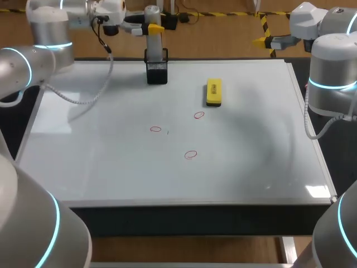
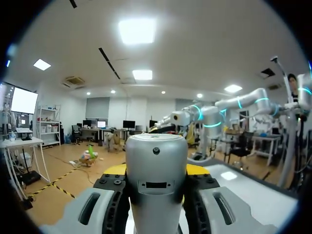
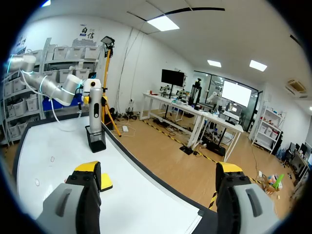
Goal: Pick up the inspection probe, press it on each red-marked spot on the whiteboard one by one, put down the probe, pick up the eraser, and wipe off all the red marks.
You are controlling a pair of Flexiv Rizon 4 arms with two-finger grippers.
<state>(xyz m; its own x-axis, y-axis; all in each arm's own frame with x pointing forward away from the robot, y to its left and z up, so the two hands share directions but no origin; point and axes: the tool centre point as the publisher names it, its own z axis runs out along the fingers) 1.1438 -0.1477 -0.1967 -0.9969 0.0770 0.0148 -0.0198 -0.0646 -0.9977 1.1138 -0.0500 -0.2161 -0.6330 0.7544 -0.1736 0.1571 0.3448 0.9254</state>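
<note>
Left gripper point(image 1: 155, 29) pinches the inspection probe point(image 1: 154, 44) from two sides, its yellow-tipped fingers pressed against the shaft partway up. The probe is a smooth silver-grey cylinder with a rounded, flat-topped cap. It stands upright with its lower end inside a black mesh holder point(image 1: 157, 71) at the far edge of the whiteboard point(image 1: 100, 162), a little left of the middle. In the left wrist view the cylinder fills the gap between the dark finger bodies, and its near face shows a small round dark dot above a narrow dark slot. In the right wrist view a thin dark mark runs down its side. The left arm point(image 1: 50, 33) comes in from the far left corner.

Right gripper point(image 3: 158, 170) is spread wide with nothing between its fingers, and it hangs past the far right corner of the board.

The eraser point(image 1: 213, 92) is a yellow block with a dark underside. It lies flat on the board to the right of the holder and well apart from it, with its long side running front to back.

Three red marks, small hand-drawn ovals, sit near the middle of the board:
- One point(image 1: 199, 115) lies near the eraser, just in front of it.
- One point(image 1: 155, 129) lies further left.
- One point(image 1: 191, 154) lies closest to the front edge.
</note>
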